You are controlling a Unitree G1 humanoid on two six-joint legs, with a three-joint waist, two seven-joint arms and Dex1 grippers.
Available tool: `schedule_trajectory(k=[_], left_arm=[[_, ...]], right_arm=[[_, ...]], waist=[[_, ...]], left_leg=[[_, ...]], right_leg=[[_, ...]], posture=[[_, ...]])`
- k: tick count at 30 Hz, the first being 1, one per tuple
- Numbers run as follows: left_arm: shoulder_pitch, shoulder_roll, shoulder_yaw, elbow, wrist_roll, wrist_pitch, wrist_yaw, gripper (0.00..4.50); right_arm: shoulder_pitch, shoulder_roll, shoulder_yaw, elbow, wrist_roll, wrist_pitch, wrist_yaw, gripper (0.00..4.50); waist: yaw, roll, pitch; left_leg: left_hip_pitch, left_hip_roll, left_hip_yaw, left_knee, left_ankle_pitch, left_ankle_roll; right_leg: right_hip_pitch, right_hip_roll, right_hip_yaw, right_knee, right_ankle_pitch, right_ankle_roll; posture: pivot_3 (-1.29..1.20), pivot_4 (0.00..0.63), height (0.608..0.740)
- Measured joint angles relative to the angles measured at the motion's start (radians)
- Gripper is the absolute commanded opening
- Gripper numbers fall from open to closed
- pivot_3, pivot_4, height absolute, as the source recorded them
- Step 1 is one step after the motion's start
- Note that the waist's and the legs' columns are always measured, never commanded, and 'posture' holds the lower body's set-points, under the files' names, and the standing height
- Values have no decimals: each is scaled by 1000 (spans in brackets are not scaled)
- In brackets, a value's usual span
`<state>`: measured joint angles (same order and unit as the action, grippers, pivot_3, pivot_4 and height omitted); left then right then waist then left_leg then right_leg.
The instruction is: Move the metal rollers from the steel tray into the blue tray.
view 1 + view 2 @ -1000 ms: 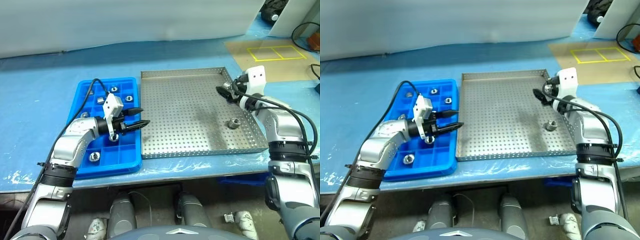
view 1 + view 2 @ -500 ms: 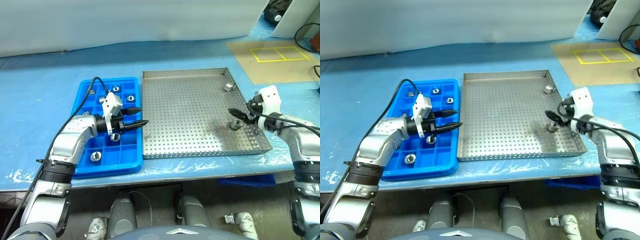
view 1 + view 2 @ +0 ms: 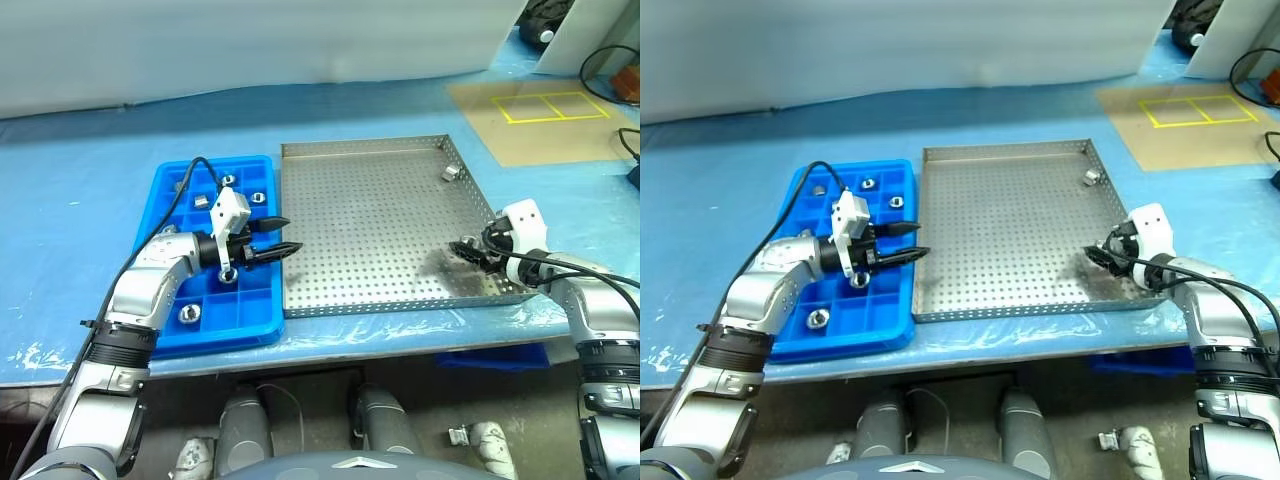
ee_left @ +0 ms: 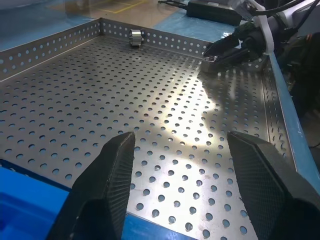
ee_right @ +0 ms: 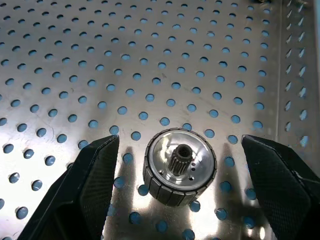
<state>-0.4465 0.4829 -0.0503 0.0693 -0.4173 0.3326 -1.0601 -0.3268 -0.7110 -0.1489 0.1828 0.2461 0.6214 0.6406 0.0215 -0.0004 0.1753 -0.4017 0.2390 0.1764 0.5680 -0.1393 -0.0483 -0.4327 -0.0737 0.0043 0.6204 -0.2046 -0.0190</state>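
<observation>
The steel tray (image 3: 360, 148) lies at the middle of the table, and the blue tray (image 3: 163, 195) lies against its left side. One metal roller (image 5: 180, 167) stands on end near the steel tray's near right corner. My right gripper (image 3: 462, 248) is low over it, open, with a finger on each side and not touching. A second roller (image 3: 450, 173) lies by the far right rim. Several rollers (image 3: 228, 180) sit in the blue tray's compartments. My left gripper (image 3: 292, 234) hovers open and empty over the seam between the two trays, pointing at the steel tray.
Both trays rest on a table covered in blue film (image 3: 80, 200). A brown board with yellow tape marks (image 3: 545, 105) lies at the far right. A black cable (image 3: 610, 65) runs beside it. The steel tray's low rims surround the roller on two sides.
My right gripper has come down and back from the steel tray's far right rim to its near right corner and now straddles the roller. The left arm has stayed put.
</observation>
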Motion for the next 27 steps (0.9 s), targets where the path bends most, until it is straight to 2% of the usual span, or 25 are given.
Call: schedule_trajectory(k=[8,11,16,17,27], left_arm=[[34,1,0,-10,0,3,10,3089],[35,5,0,-22,0,4,14,3089],[35,17,2,-35,-6,16,10,3089],[35,17,2,-35,-7,19,6,3089],[24,19,0,-35,-7,24,-18,3089]], right_arm=[[4,5,16,24,-9,-25,2,4068],[3,7,15,46,-11,-49,-6,3471],[3,18,28,40,-15,-55,-10,1780],[3,19,31,40,-17,-59,-14,1621],[2,19,36,35,-17,-60,-15,1626]], waist=[[-2,0,0],[1,0,0],[-2,0,0],[-3,0,0],[-6,0,0]], left_leg=[[1,0,0,0,0,0],[3,0,0,3,-1,1],[6,0,0,3,-1,1],[6,0,0,3,-1,1],[6,0,0,2,-1,1]], right_leg=[[2,0,0,0,0,0],[5,-1,0,0,0,0],[7,-2,0,-1,-3,6],[7,-2,0,-1,-4,6],[7,-1,0,-1,-2,3]], posture=[[-251,150,740],[-252,150,740],[-256,150,740],[-257,150,740],[-261,150,740]])
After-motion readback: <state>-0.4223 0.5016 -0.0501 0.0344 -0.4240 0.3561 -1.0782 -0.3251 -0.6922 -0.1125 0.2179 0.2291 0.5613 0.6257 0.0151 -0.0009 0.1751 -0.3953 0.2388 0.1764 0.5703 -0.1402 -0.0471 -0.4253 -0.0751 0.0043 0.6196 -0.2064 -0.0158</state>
